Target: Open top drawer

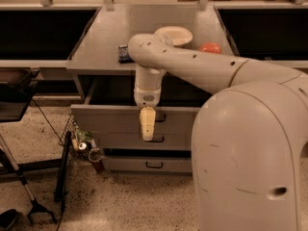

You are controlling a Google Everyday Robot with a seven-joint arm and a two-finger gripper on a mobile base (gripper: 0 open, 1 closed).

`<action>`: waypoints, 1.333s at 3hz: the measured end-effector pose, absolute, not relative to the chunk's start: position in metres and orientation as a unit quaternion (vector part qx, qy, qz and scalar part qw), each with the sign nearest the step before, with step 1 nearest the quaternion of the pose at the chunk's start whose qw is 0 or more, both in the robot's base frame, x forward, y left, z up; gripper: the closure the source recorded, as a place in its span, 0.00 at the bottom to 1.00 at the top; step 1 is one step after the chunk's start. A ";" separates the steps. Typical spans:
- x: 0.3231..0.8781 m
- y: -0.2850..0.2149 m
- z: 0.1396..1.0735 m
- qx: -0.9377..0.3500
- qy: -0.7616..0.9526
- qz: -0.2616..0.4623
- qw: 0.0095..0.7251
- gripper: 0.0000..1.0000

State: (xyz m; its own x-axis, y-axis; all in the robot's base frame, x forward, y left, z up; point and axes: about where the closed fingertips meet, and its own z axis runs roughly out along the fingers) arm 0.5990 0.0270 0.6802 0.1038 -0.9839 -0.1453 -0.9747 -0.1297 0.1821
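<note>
Hanging at frame centre, my gripper [147,124] sits before the top drawer [106,119], beside its handle [161,117]; its grip I cannot tell. Drawer stands pulled out; I judge little remains.

Grey top drawer [108,119] is seen pulled out under the desk [110,37] (small black handle); claw [147,129] is positioned before its front.
</note>
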 end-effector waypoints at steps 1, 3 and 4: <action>0.559 -0.002 0.707 0.735 -0.665 -0.105 0.084 0.00; 0.548 -0.049 0.783 0.670 -0.741 -0.025 0.033 0.00; 0.568 -0.047 0.788 0.660 -0.751 -0.023 -0.002 0.00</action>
